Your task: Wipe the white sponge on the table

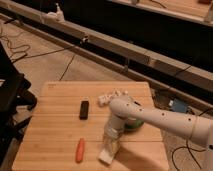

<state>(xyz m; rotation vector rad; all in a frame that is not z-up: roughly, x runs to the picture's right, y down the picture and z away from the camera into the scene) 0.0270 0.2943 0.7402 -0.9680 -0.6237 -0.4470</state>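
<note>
The white sponge [105,157] is a small flat white block near the front edge of the light-wood table [55,125], just right of the orange carrot. My gripper [111,145] points down at a slant from the white arm that reaches in from the right. Its fingers are shut near the sponge's upper end, a little above the tabletop. Part of the sponge is hidden behind the fingers.
An orange carrot [80,150] lies left of the sponge. A black rectangular object [84,109] lies at the table's middle. A lumpy white object [111,96] sits near the far edge. A green item [133,124] shows under the arm. Cables cross the floor behind.
</note>
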